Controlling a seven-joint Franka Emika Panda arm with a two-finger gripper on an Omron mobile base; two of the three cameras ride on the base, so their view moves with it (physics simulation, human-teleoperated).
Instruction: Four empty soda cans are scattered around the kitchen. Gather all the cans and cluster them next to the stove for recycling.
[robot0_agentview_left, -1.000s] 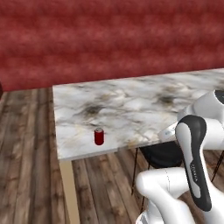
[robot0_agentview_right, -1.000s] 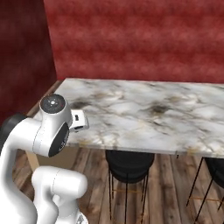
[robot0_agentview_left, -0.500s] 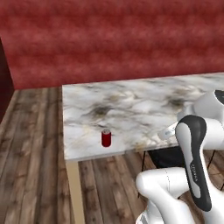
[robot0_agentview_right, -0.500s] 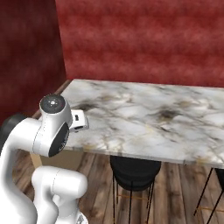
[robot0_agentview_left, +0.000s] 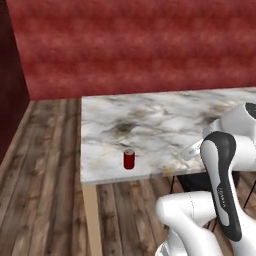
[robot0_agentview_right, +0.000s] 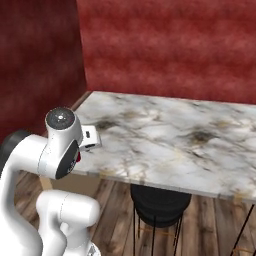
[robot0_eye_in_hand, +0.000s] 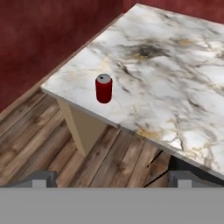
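Soda can (robot0_eye_in_hand: 103, 89), red, stands upright near the marble surface's (robot0_eye_in_hand: 175, 78) corner edge at centre-left of the hand view, not yet grasped, with the tool (robot0_eye_in_hand: 111, 179) spread wide, empty and well short of it.

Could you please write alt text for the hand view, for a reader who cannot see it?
A red can with a silver top stands upright near the edge of a marble table, close to its corner. Below lies a wood plank floor, with a dark red wall behind. The open hand is well short of the can.
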